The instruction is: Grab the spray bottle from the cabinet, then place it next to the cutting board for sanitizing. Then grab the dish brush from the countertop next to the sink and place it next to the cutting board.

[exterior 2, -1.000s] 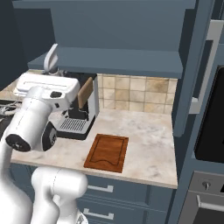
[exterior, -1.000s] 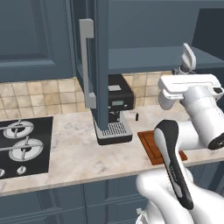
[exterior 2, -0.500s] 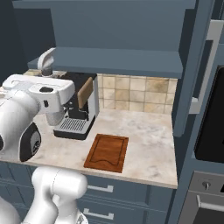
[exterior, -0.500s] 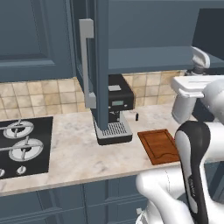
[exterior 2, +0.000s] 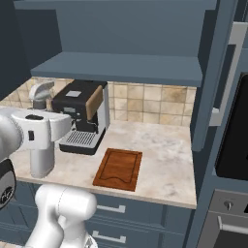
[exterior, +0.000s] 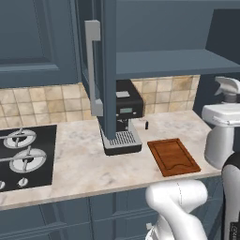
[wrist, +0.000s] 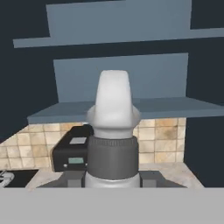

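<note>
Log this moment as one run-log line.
phase: carrying spray bottle | gripper: shut on spray bottle | cabinet: open | cutting board: bare | dish brush: not yet fetched

text: none readable | coffee machine (exterior: 123, 119) display: too small to read | spray bottle (wrist: 113, 133): no label visible | cabinet (exterior 2: 131, 68): no sign

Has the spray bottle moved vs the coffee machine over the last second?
Yes. In the left base view the spray bottle, in the pincer, has gone right, away from the coffee machine, which stays put.
</note>
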{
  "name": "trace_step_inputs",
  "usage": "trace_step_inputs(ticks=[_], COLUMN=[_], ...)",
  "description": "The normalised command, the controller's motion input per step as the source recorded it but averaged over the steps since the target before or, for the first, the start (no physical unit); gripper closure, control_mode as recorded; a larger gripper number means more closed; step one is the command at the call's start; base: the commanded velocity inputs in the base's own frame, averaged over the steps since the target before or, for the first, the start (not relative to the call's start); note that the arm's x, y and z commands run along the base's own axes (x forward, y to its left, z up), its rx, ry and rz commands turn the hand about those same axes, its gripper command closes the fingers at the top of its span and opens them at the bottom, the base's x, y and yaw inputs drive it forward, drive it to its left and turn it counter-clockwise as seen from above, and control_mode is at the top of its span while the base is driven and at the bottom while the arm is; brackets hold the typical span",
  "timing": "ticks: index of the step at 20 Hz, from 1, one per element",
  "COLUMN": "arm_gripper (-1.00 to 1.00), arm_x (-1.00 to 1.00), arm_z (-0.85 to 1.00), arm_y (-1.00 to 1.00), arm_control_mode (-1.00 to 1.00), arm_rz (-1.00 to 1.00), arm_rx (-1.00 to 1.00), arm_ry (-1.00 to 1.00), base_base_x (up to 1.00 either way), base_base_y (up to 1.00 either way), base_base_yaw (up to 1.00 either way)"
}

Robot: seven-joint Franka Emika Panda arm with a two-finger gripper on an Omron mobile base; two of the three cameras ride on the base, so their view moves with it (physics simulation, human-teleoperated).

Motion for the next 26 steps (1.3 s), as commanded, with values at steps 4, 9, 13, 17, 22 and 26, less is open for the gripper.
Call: trace_step_inputs(ticks=[4, 9, 13, 17, 22, 26], arm_gripper=[1.00, 1.00, 1.00, 1.00, 1.00, 1.00], arm_x=[0.20, 0.43, 0.46, 0.45, 0.26, 0.17], arm_z=[-0.69, -0.69, -0.61, -0.50, -0.37, -0.42], arm_y=[0.00, -0.08, -0.16, -0.07, -0.01, 0.00], arm_control_mode=[-1.00, -1.00, -1.00, -1.00, -1.00, -1.00], arm_rz=[0.03, 0.08, 0.09, 0.07, 0.04, 0.01], arm_rx=[0.00, 0.00, 0.00, 0.00, 0.00, 0.00], arm_ry=[-0.10, -0.11, -0.01, -0.15, -0.33, -0.41], base_base_x=[0.00, 0.00, 0.00, 0.00, 0.00, 0.00], base_base_y=[0.00, 0.00, 0.00, 0.00, 0.00, 0.00], base_base_yaw=[0.00, 0.00, 0.00, 0.00, 0.00, 0.00])
